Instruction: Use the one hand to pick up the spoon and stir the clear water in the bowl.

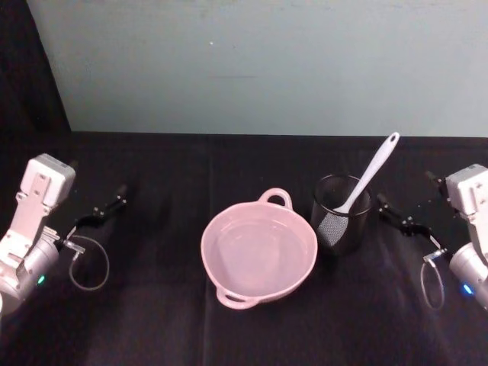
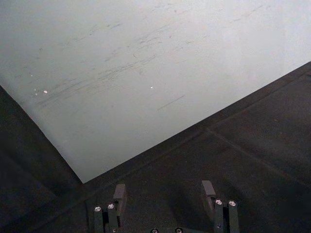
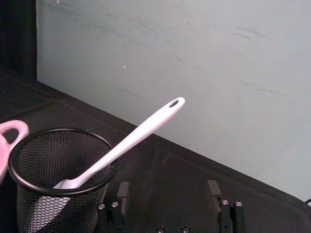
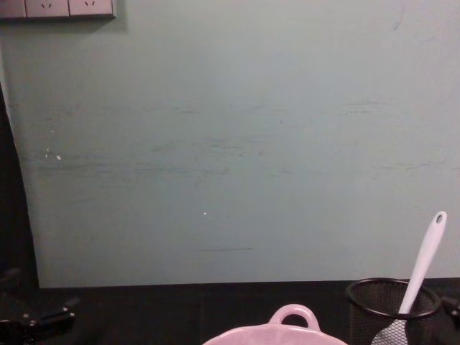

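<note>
Jaws: both pairs are standing open, with nothing between them.

- Left gripper point(image 1: 103, 210): sitting over the left side of the black table point(image 1: 152, 313), well apart from the bowl. In the left wrist view its fingers point(image 2: 120, 194) are pointing at bare cloth and the pale green wall point(image 2: 121, 73).
- Right gripper point(image 1: 408, 204): sitting at the right side, near the mesh cup but not touching it.
- Spoon point(image 1: 370, 175): white, standing blade-down in the black wire-mesh cup point(image 1: 341, 217). It is leaning on the rim, its holed handle end rising toward the back right.
- Bowl point(image 1: 217, 240): pale pink, resting at the table's centre just left of the cup. It is holding clear water, with one loop handle facing the wall.
</note>
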Controlling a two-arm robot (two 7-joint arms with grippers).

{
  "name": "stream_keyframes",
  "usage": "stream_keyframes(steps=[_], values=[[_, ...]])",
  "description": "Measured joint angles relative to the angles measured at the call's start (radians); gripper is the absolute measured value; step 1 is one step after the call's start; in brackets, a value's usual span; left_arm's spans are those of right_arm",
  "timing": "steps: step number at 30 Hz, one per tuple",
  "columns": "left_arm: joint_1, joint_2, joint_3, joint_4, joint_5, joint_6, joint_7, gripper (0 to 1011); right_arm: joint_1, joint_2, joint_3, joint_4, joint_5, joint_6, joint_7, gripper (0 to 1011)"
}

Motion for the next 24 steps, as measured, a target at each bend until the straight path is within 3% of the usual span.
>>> stream_keyframes(steps=[9,13,15,16,20,24], values=[[0.0,0.0,0.0,0.0,0.0,0.0,0.0,1005,-0.058,0.016,0.053,-0.045,0.027,-0.013,0.014,1002],[0.0,0.0,0.0,0.0,0.0,0.0,0.0,1005,-0.079,0.017,0.095,-0.07,0.089,-0.02,0.046,1003],[0.0,0.0,0.0,0.0,0.0,0.0,0.0,1005,-0.089,0.01,0.132,-0.086,0.153,-0.019,0.078,1003],[0.0,0.0,0.0,0.0,0.0,0.0,0.0,1005,-0.089,0.01,0.132,-0.086,0.153,-0.019,0.078,1003],[0.0,0.0,0.0,0.0,0.0,0.0,0.0,1005,-0.084,-0.016,0.175,-0.09,0.275,0.015,0.152,1003],[0.0,0.0,0.0,0.0,0.0,0.0,0.0,1005,-0.059,-0.045,0.194,-0.065,0.359,0.056,0.219,1002]])
